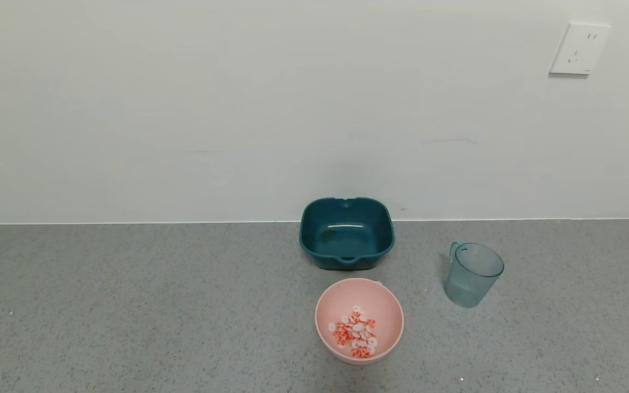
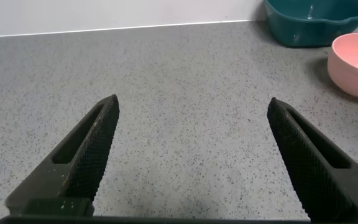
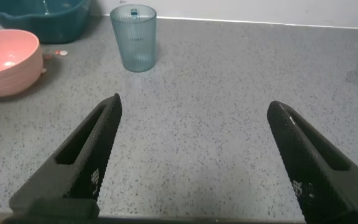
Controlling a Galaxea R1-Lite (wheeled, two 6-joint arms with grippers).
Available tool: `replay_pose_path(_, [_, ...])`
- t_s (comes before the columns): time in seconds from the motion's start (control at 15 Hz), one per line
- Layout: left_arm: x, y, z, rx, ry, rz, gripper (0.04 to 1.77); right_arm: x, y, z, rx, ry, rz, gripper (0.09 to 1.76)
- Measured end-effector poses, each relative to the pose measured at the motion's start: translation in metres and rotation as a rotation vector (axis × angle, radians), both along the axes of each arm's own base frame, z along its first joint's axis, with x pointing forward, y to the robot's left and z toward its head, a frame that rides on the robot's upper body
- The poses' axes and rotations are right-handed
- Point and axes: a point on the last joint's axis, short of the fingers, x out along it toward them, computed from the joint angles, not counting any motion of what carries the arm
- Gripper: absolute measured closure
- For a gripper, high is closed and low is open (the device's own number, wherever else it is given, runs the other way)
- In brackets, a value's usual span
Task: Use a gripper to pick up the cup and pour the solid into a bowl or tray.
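The blue-green ribbed cup (image 1: 473, 274) stands upright and looks empty on the counter, right of the bowl; it also shows in the right wrist view (image 3: 133, 38). The pale pink bowl (image 1: 383, 305) sits in front of the teal tray and holds the orange-red and white ring pieces (image 1: 355, 332). The bowl also shows in the left wrist view (image 2: 356, 62) and the right wrist view (image 3: 8, 62). Neither gripper shows in the head view. My left gripper (image 2: 192, 109) is open over bare counter, left of the bowl. My right gripper (image 3: 194, 106) is open over bare counter, short of the cup.
A dark teal squarish tray (image 1: 346, 233) stands empty against the wall behind the bowl. A white wall socket (image 1: 580, 48) is at the upper right. The grey speckled counter (image 1: 129, 305) stretches wide to the left.
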Motion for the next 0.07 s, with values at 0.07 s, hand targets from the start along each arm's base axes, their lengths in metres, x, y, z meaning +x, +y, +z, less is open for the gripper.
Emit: replay_pose_path(0.07, [0.0,0.0,0.0,0.0,0.0,0.0,0.09,0.0,0.0,-0.0007,-0.003,0.005,0.0,0.15])
